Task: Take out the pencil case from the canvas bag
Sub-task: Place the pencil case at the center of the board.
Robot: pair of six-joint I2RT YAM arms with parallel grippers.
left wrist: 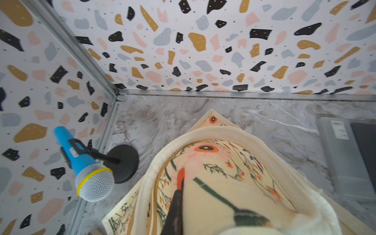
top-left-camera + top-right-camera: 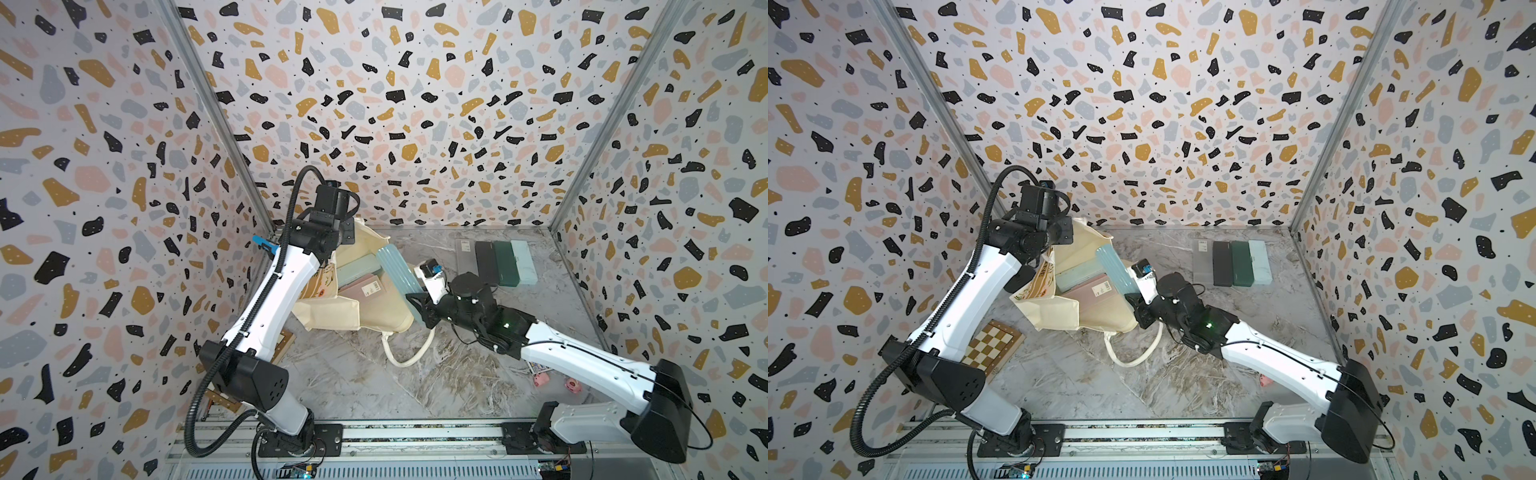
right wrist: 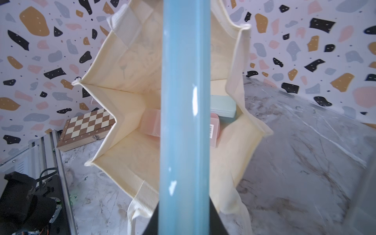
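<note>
The right gripper pinches the blue pencil case over the mouth of the canvas bag, which the shut left gripper holds up, so it just needs moving clear onto the bench.

The canvas bag fills the lower part, flowery print, thick cream handle looped over it. A blue toy microphone on a black stand sits near it on the marble table.
</note>
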